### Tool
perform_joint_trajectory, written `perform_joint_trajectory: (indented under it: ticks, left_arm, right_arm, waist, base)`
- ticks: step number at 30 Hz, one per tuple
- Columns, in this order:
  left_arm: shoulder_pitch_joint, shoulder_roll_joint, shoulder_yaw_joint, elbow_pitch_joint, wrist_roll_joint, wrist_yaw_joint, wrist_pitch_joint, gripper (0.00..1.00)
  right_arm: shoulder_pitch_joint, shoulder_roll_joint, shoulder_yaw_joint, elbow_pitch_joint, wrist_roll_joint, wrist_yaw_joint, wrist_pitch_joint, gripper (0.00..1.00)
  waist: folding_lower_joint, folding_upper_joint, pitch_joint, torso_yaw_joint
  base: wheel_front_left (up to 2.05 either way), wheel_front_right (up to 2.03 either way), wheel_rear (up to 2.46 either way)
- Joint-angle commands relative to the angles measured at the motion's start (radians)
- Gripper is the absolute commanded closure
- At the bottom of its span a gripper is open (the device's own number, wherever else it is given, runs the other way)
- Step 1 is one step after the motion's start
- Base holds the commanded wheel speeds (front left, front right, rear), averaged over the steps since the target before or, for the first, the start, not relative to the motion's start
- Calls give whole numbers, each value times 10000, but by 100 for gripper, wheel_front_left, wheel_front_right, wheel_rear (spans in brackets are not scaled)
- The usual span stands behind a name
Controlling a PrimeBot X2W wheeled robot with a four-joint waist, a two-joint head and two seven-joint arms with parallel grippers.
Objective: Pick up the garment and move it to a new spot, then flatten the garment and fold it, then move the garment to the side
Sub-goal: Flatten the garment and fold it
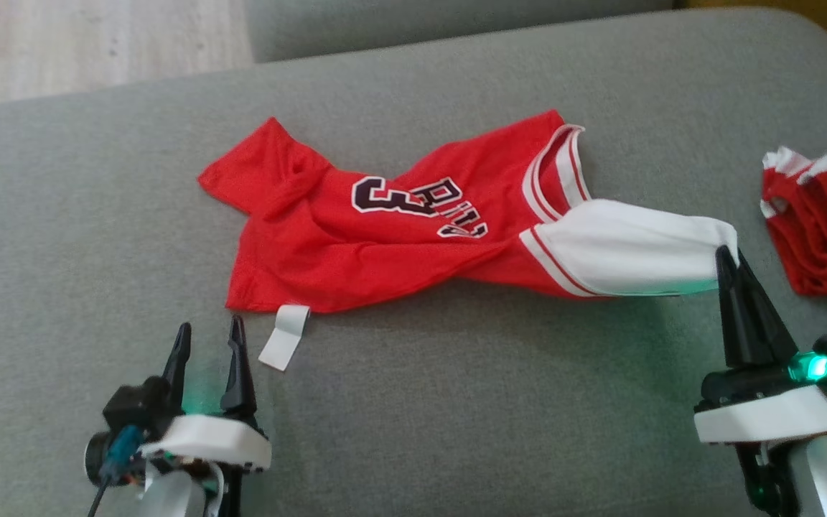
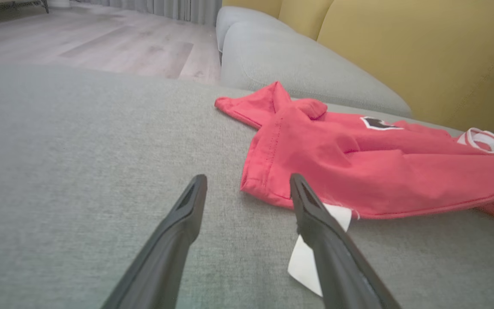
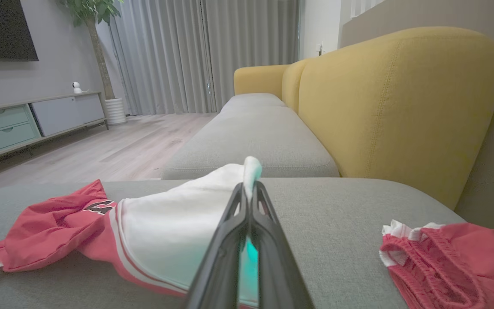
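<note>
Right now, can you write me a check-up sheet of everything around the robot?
Surface: grey fabric sofa cushion, smooth.
Job's things: red mesh jersey with white panel, rumpled and twisted; white label sticks out at hem.
Clutter: crumpled red-and-white cloth bundle, lying apart at the right.
Grippers: left gripper open, beside the hem; right gripper shut on the white panel.
Cables: dark cable with blue plug at left wrist.
Surroundings: yellow sofa backrest, wooden floor, grey curtains.
</note>
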Motion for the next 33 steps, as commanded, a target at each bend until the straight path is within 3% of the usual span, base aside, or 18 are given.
perform_joint_trajectory:
  ticks: [1,17,18,19,20,28,33]
  left_arm:
    - [-454,35,232,-163,-21,-34,-80,0]
    - [-2007,35,112,1914,-194,-190,-80,0]
    - [-2049,35,112,1942,-140,-210,-80,9]
    - [-2076,35,100,1983,-92,-233,-80,89]
    - [-2093,35,85,2017,-67,-261,-80,100]
    - [-2050,35,228,1168,-18,-426,-80,100]
    - [-2391,176,564,-191,350,-550,-80,100]
  right_arm:
    - [-214,-126,170,-400,65,-7,-107,100]
    - [-927,84,486,-458,142,-7,-107,100]
    - [-942,95,478,-458,143,-7,-107,100]
    - [-948,107,467,-452,148,-7,-107,100]
    - [-950,116,456,-441,149,-7,-107,100]
    - [-1273,167,340,-499,210,-7,-107,100]
    - [-2405,-271,26,-686,324,-7,-107,100]
  waist:
    - [-1,0,205,-179]
    - [-1,0,1049,-647]
    - [-1,0,1060,-656]
    - [-1,0,1060,-660]
    - [-1,0,1051,-661]
    - [-1,0,736,-490]
    - [-1,0,238,-255]
  base:
    - [0,0,0]
    - [0,0,0]
    - [0,0,0]
    - [0,0,0]
    - [0,0,0]
    - [0,0,0]
    - [0,0,0]
